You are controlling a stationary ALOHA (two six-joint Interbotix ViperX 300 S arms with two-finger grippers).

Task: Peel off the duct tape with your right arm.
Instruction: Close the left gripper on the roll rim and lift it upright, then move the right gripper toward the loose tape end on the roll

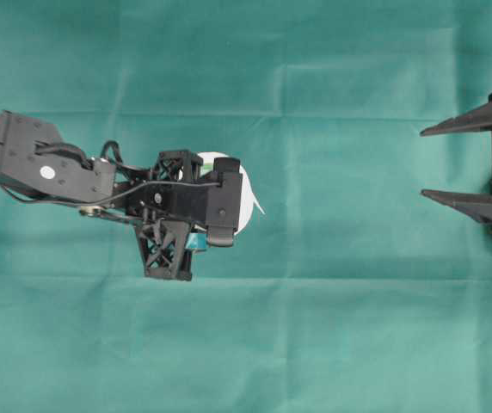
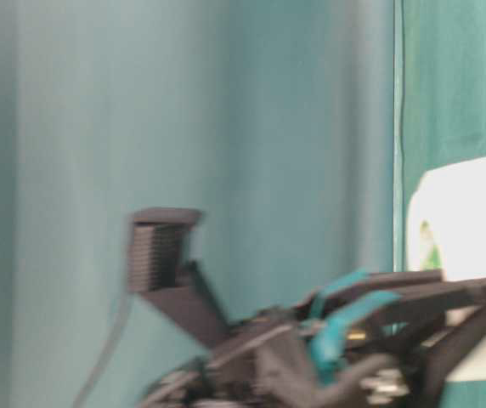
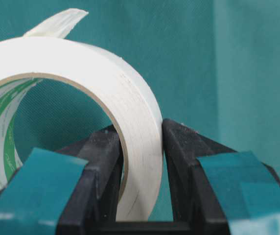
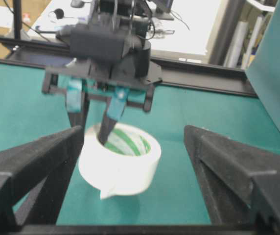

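Between teal-patched fingers (image 3: 105, 161), smooth cream duct tape (image 3: 130, 112) ring wall.

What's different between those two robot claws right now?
The left gripper has teal patches on its fingers; the right gripper's fingers are plain black. The left one is clamped on the wall of the tape roll; the right one holds nothing, its jaws wide open, well away from the roll. Both are black, two-fingered claws.

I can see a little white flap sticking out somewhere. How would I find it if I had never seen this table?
Start at the green cloth, then find the white duct tape roll lying flat, its wall pinched by the left gripper with teal patches. The loose strip end juts from the roll's outer side, toward the open right gripper; it is the only part peeling away.
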